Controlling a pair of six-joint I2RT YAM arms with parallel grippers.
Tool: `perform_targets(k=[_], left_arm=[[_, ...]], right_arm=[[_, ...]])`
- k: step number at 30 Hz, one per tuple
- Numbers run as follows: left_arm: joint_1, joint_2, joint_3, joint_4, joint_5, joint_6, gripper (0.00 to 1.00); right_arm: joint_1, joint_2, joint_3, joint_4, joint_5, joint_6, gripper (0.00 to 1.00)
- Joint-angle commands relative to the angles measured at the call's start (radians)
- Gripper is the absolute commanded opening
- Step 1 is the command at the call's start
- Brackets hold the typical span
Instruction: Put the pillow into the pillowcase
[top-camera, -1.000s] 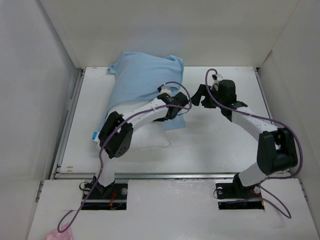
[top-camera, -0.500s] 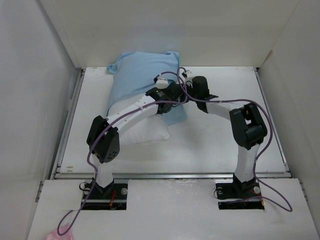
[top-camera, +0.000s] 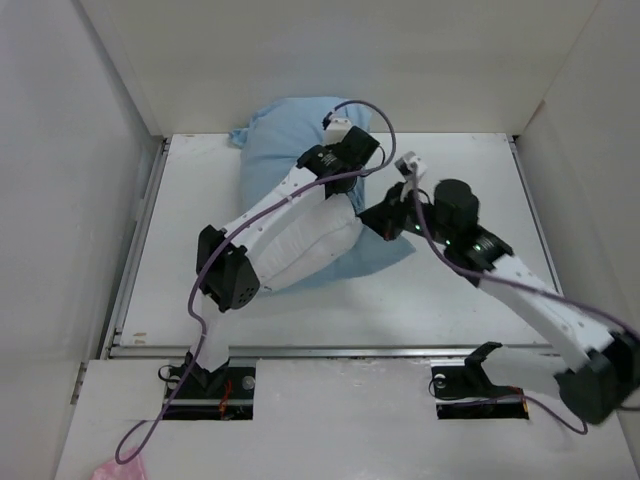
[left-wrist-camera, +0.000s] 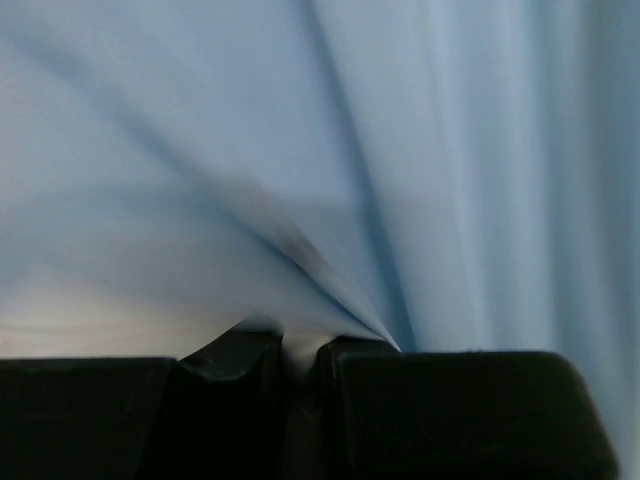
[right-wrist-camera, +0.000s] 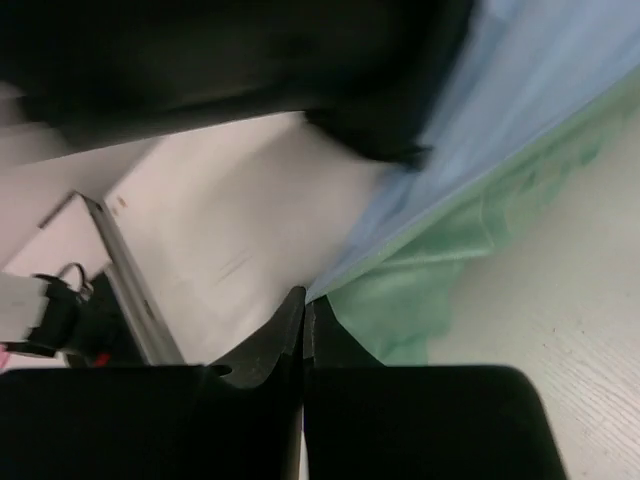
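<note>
Here on the walled white table (top-camera: 450, 290), left gripper (left-wrist-camera: 298, 345) pinches pillowcase (left-wrist-camera: 420, 150), right gripper (right-wrist-camera: 303, 305) closed

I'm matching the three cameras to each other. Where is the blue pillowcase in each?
Top external: pillowcase at upper centre.
Left wrist: pillowcase fills the picture.
Right wrist: pillowcase at upper right, blue over a green underside.
Shared landmark: the left claw and right claw pinching it, each also seen in its own wrist view.
</note>
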Motion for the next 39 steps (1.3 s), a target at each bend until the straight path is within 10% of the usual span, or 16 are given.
perform_targets(k=[1,4,12,15,17,18,19,21,28,39], left_arm=[[0.035,0.133,0.182,0.135,-0.054,-0.02,0.0],[0.035,0.212,0.328,0.093,-0.054,-0.044,0.0],[0.035,0.16,0.152,0.193,0.059,-0.089,0.0],[0.009,0.128,0.126,0.173,0.102,-0.066,0.04],[-0.021,0.089,0.074,0.15,0.102,-0.041,0.28],[-0.037,0.031,0.007,0.124,0.093,-0.041,0.7],[-0.037,-0.004,-0.035,0.124,0.093,-0.041,0.9],[-0.037,-0.085,-0.127,0.109,0.064,-0.055,1.0],[-0.037,-0.455,-0.485,0.124,0.073,-0.148,1.0],[0.006,-0.661,-0.767,0.142,0.127,-0.236,1.0]], right_arm=[[0.135,-0.324,-0.064,-0.121,-0.086,0.049,0.0],[0.135,-0.458,-0.09,-0.142,-0.026,0.06,0.0],[0.091,-0.325,-0.018,-0.299,-0.012,0.06,0.0],[0.082,-0.314,0.006,-0.38,0.101,0.041,0.14],[0.082,-0.314,0.019,-0.449,0.182,0.041,0.44],[0.082,-0.314,0.034,-0.483,0.262,0.041,0.61],[0.082,-0.314,0.046,-0.483,0.306,0.041,0.61],[0.082,-0.343,0.046,-0.509,0.395,0.052,0.81],[0.082,-0.306,0.127,-0.526,0.676,0.028,0.88],[0.167,0.085,0.302,-0.376,0.563,-0.153,0.88]])
